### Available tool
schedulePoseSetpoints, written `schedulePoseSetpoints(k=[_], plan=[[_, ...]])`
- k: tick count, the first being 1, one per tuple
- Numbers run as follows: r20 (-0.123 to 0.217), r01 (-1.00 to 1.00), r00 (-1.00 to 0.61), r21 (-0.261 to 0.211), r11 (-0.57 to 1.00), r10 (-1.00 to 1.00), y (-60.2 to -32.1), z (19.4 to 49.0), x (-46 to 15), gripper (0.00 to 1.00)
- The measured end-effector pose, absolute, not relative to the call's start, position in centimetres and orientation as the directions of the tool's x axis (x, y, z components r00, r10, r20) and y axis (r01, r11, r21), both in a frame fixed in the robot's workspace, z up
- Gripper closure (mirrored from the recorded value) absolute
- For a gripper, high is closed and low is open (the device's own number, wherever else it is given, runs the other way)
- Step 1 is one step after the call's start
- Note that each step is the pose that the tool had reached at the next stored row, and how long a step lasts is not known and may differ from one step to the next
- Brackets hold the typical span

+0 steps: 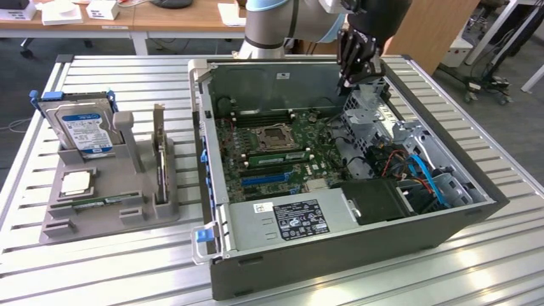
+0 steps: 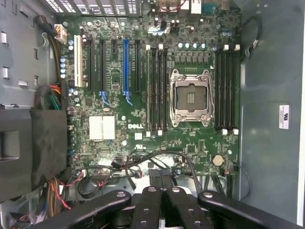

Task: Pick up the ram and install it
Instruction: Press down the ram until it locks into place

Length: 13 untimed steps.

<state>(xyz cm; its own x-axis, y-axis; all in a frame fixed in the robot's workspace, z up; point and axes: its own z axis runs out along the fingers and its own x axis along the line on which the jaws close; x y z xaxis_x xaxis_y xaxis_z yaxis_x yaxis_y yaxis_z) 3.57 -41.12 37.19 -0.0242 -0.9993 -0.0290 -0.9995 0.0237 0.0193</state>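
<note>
The ram [image 1: 102,202] is a thin green stick lying in the front of a grey holder [image 1: 60,226] on the exterior view's left, well away from my gripper. My gripper [image 1: 351,81] hangs over the far right corner of the open computer case [image 1: 340,255], pointing down. In the wrist view its black fingers [image 2: 151,200] sit close together with nothing seen between them, above the motherboard [image 2: 143,138]. Long black memory slots [image 2: 157,90] run beside the bare CPU socket [image 2: 190,98]. A green strip [image 1: 276,156] stands in the slots near the socket.
The grey holder also carries a hard drive [image 1: 83,131], an upright dark expansion card [image 1: 160,156] and a chip [image 1: 76,183]. Inside the case are a power supply [image 1: 289,220], a black shroud [image 2: 28,152] and loose cables [image 1: 416,169]. The slatted table [image 1: 119,268] surrounds the case.
</note>
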Motion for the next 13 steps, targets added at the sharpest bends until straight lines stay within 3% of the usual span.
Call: schedulePoseSetpoints(k=[13], plan=[[-0.029,-1.0,-0.024,0.019,0.024,-0.999,-41.1,35.1,3.3,0.9]])
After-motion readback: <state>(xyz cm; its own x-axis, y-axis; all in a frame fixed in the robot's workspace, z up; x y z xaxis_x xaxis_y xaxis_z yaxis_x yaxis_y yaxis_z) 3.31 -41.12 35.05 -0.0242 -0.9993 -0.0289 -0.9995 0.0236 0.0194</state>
